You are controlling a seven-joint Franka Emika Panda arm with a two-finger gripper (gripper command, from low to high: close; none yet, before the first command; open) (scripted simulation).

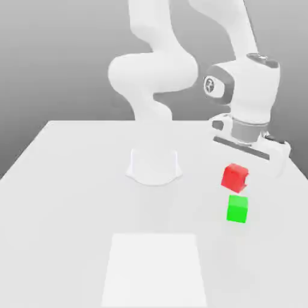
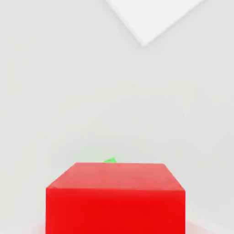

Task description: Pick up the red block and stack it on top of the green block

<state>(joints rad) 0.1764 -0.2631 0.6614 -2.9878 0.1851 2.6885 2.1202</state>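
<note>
The red block (image 1: 233, 178) hangs tilted in the air under the white hand, and my gripper (image 1: 240, 170) is shut on it. The green block (image 1: 237, 209) rests on the table directly below, with a small gap between the two cubes. In the hand view the red block (image 2: 116, 196) sits close to the camera, and a sliver of the green block (image 2: 109, 160) peeks out just beyond its far edge.
The arm's round white base (image 1: 153, 166) stands mid-table, to the exterior view's left of the blocks. A flat white square patch (image 1: 156, 271) lies on the table near the front edge; its corner (image 2: 151, 18) also appears in the hand view.
</note>
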